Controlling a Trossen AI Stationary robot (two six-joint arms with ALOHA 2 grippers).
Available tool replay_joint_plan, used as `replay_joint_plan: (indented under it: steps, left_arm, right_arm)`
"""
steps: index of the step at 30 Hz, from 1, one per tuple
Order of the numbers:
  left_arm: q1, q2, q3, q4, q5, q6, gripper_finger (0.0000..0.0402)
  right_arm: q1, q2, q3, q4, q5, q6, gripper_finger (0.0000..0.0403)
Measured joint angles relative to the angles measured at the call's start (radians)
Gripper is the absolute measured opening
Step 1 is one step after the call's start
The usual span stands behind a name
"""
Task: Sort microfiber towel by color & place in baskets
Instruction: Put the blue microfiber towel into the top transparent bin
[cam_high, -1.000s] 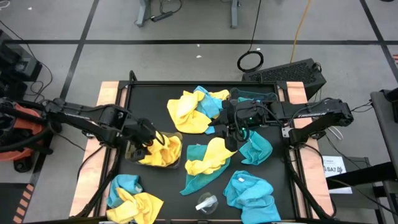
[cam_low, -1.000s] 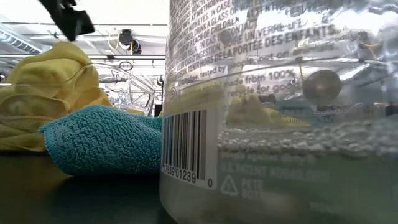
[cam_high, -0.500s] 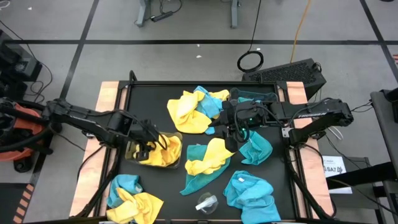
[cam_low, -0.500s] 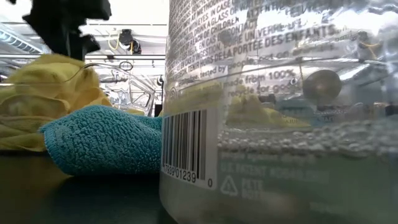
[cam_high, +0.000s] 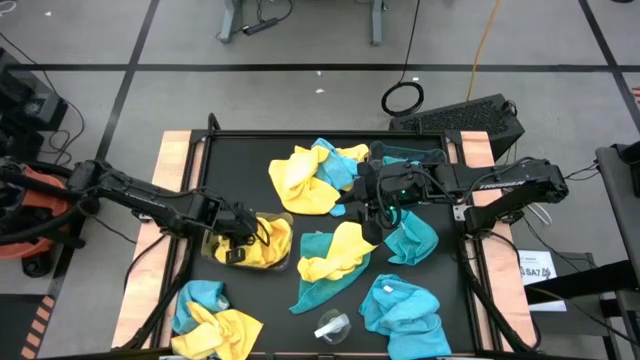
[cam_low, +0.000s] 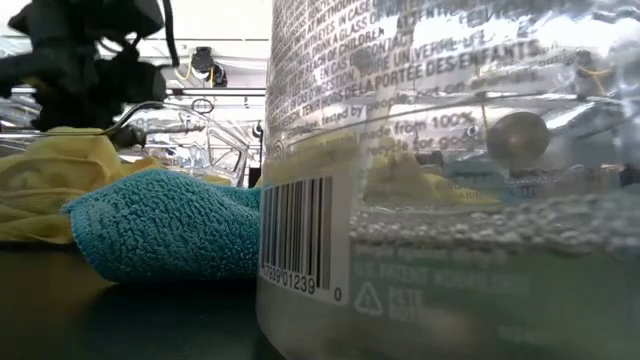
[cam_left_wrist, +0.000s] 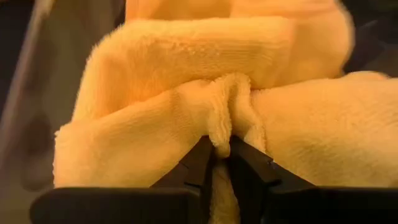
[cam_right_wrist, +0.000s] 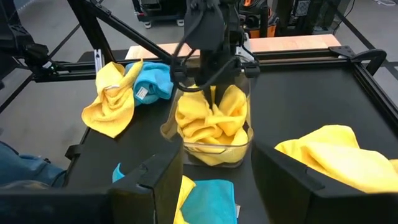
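Observation:
A clear basket (cam_high: 288, 262) stands at the table's left, filled with yellow microfiber towels (cam_high: 268, 243). My left gripper (cam_high: 237, 243) reaches down into it and is shut on the top yellow towel (cam_left_wrist: 186, 93). The right wrist view shows this basket (cam_right_wrist: 214, 154) from the side. My right gripper (cam_high: 375, 207) hovers open over the table's middle, holding nothing. Loose towels lie around: a yellow and teal heap (cam_high: 312, 172) at the far middle, a yellow one on a teal one (cam_high: 335, 255) in the centre, and teal ones (cam_high: 402, 305) at the near right. My left gripper pinches an upstanding fold (cam_left_wrist: 224, 124) of the top yellow towel between its two fingertips (cam_left_wrist: 200, 163). It comes from above, pointing steeply down into the basket. The towel lies on the other yellow towels inside the basket.
A teal and yellow pile (cam_high: 210, 315) lies at the near left corner. A clear plastic bottle stands at the near edge and fills the low view (cam_low: 450, 200). Another teal towel (cam_high: 412, 238) lies under my right arm. Wooden rails (cam_high: 172, 160) border the table.
My left gripper has sunk straight down into the basket and has shut on a fold of the top yellow towel. The yellow heap under it stands lower than before. My right arm has kept still.

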Motion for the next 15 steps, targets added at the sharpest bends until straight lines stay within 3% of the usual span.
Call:
replay_joint_plan:
  steps: [15]
  left_arm:
    - [0.0, 0.0, -0.013, 0.032, 0.006, -0.13, 0.0062]
  right_arm:
    - [0.011, 0.016, -0.001, -0.299, -0.029, 0.017, 0.018]
